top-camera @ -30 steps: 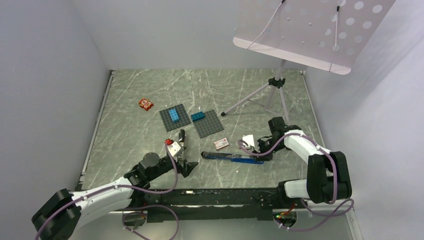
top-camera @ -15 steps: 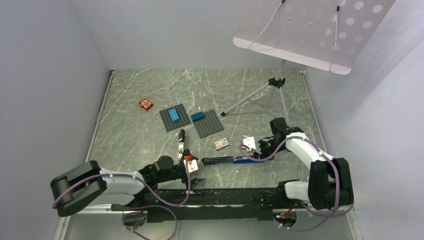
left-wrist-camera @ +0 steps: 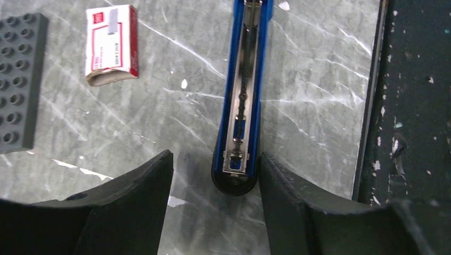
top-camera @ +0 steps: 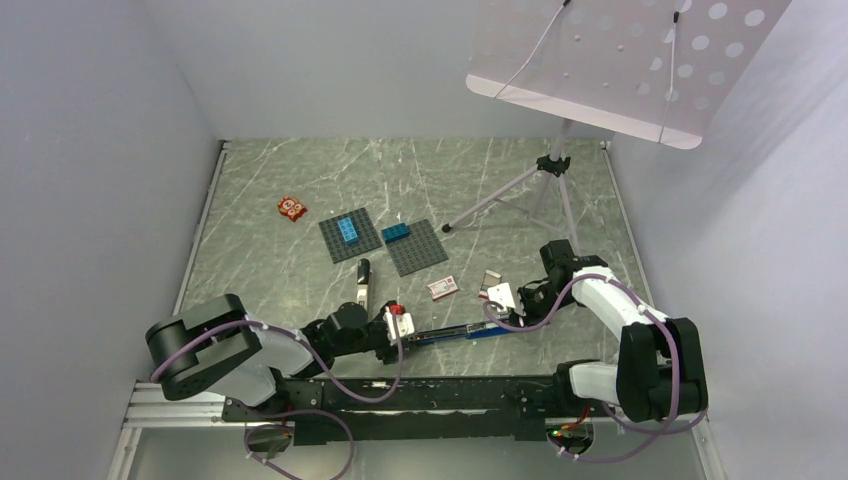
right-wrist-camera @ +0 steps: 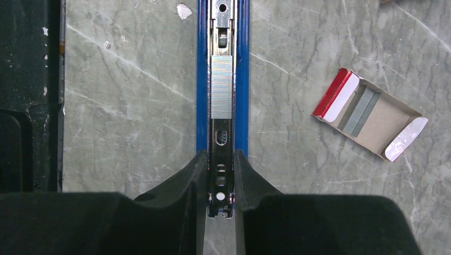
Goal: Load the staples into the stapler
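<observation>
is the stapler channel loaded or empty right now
Loaded: a silver strip of staples lies in the exposed metal channel of the blue stapler, which is laid open flat on the table.

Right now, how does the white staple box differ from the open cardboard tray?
The white staple box shows only its red-printed top, contents hidden; the cardboard tray lies open, with two grey staple strips showing. The box is white outside; the tray is bare brown inside, with red and white end flaps. Both lie flat on the table beside the blue stapler, neither held.
</observation>
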{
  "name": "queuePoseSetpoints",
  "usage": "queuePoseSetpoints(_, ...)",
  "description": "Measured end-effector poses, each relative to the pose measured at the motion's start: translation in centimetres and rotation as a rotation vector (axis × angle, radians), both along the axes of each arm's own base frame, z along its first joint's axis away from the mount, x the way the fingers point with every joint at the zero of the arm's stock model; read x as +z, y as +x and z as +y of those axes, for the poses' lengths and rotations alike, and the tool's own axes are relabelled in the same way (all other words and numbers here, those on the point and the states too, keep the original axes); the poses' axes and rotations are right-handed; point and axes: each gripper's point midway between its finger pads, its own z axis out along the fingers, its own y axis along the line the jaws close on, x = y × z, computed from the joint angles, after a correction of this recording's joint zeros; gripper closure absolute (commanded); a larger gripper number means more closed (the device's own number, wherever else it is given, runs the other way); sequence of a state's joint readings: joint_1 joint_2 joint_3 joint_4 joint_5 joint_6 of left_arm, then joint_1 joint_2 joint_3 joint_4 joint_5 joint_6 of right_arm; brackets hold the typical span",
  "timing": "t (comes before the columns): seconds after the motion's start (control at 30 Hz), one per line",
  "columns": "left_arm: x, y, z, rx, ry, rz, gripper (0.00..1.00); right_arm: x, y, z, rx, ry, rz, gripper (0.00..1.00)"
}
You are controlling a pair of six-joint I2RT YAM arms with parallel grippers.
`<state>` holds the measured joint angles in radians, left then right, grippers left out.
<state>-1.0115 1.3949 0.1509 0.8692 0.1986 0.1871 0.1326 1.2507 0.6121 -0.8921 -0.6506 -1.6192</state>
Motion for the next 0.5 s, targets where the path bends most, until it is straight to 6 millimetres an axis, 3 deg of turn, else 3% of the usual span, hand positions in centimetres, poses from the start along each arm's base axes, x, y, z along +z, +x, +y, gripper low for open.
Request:
queuePoseSetpoints(0.2,-0.93,-0.62,-0.06,-0.02,0.025,0.045,0.45,0.03,-0.02,0.06,0.0,0.004,0.001,0.9)
queuePoseSetpoints(0.4,-1.03,-1.03,-0.64,-0.048,0.045,0.08,0.96,0.0,0.06,-0.03,-0.006,0.0,0.001,0.9)
queuePoseSetpoints(0.5,-0.96,-0.89,-1.0,-0.053,0.065,0.101,1.0,-0.15,0.13,-0.47,-0.014,-0.021,0.0,0.91)
